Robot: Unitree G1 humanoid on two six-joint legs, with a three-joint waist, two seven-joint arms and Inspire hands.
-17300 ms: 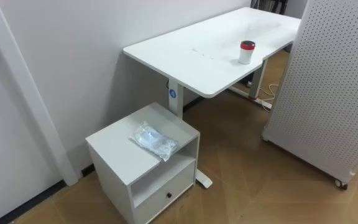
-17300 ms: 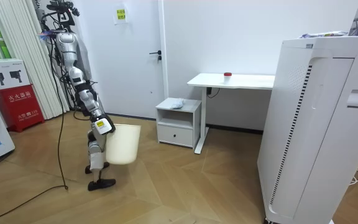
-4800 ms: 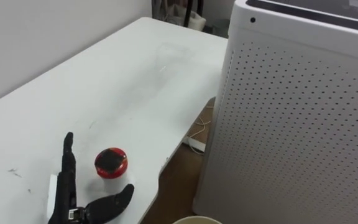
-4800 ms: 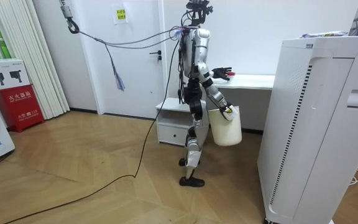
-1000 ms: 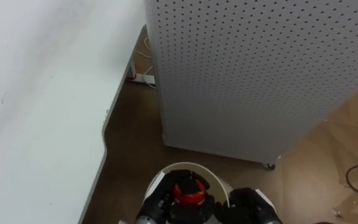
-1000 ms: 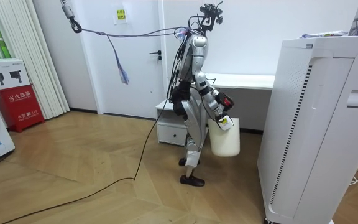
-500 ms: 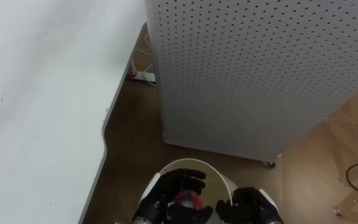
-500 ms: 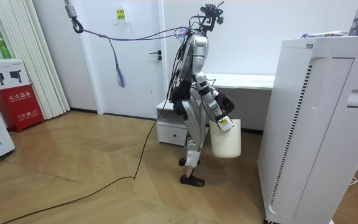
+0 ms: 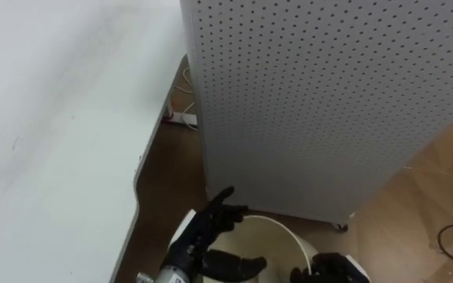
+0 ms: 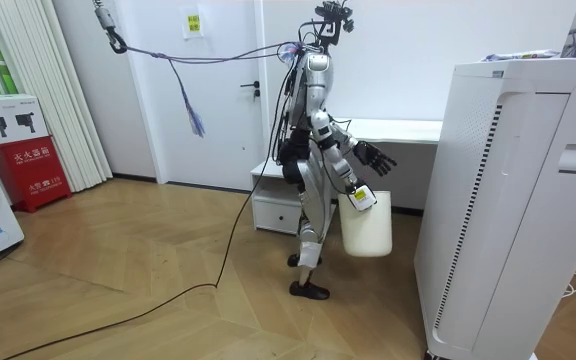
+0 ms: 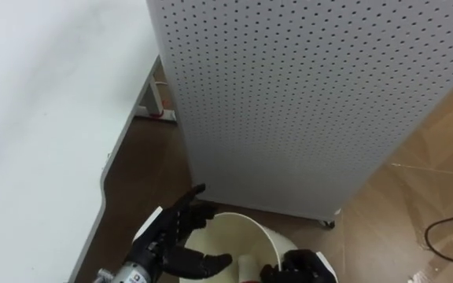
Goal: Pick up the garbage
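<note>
I hold a white bucket (image 9: 283, 231) low in front of me, between the desk and the cabinet. My left hand (image 9: 201, 238) hovers over its near-left rim, fingers spread and straight, holding nothing. My right hand (image 9: 333, 271) is curled on the bucket's right rim at the bottom edge of the left eye view. Much of the bucket's inside is hidden behind my left hand. In the room view I stand upright by the desk's end with the bucket (image 10: 366, 226) hanging at hip height and the left hand (image 10: 376, 156) raised above it.
A white desk (image 9: 46, 118) fills the left side, its rounded corner close to my left arm. A tall white perforated cabinet (image 9: 313, 86) stands right ahead on castors. The desk's white foot bar and cables (image 9: 181, 118) lie on the wood floor between them.
One second ago my left hand held a red-capped cup over the bucket; it has since let go and lifted away with fingers spread. The right hand stays on the rim.
</note>
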